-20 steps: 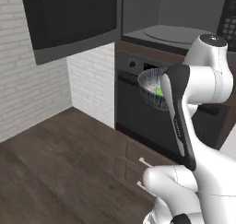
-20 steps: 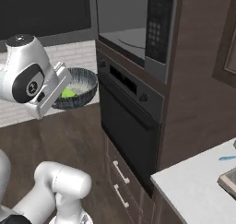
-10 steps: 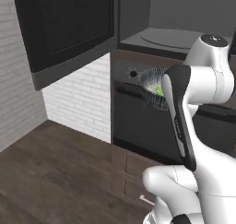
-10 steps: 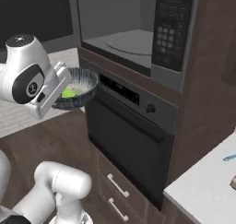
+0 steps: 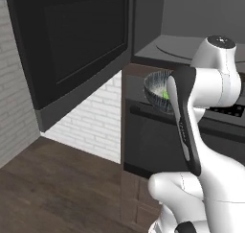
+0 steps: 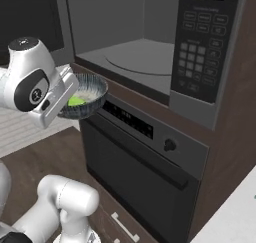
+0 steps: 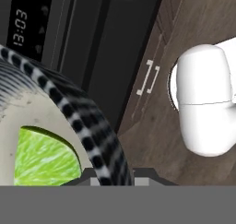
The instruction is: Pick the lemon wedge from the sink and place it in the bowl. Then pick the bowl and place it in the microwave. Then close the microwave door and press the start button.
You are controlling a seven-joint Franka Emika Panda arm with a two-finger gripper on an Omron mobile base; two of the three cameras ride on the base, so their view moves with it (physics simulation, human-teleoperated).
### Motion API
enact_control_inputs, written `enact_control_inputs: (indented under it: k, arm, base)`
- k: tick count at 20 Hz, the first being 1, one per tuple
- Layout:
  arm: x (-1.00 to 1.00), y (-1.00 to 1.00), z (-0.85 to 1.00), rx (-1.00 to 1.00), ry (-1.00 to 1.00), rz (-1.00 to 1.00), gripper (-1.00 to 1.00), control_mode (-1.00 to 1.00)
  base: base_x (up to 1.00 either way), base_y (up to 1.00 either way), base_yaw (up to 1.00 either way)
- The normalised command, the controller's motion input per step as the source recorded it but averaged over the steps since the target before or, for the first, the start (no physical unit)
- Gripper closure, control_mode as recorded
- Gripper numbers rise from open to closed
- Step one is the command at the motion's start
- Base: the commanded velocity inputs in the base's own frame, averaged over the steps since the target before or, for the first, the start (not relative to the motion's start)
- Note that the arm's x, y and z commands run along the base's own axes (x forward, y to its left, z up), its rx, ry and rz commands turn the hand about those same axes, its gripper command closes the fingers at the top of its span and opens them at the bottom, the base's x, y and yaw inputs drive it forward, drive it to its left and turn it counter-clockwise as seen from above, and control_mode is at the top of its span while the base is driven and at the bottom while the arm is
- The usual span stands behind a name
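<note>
Right base view, left to right: my gripper [image 6: 64, 99] is clamped on the rim of the bowl [image 6: 85, 94], wedge [image 6: 76, 101] inside, just outside the open microwave [image 6: 150, 52]. I judge a tilt could spill the wedge, or the bowl could catch the cavity's front ledge.

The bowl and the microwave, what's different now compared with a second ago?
The base has driven closer to the microwave, so its open cavity looms larger in both base views; that is camera motion. Unchanged: the gripper keeps hold of the bowl by its rim, the lemon wedge inside, and the microwave door stands open.
</note>
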Motion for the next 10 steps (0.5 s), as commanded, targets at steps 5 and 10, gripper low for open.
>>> enact_control_inputs:
  k: [5,10]
  arm:
    - [0.0,0.0,0.0,0.0,0.0,0.0,1.0,1.0]
    - [0.0,0.0,0.0,0.0,0.0,0.0,1.0,1.0]
  base:
    - [0.45,0.0,-0.04]
    - [0.04,0.0,-0.02]
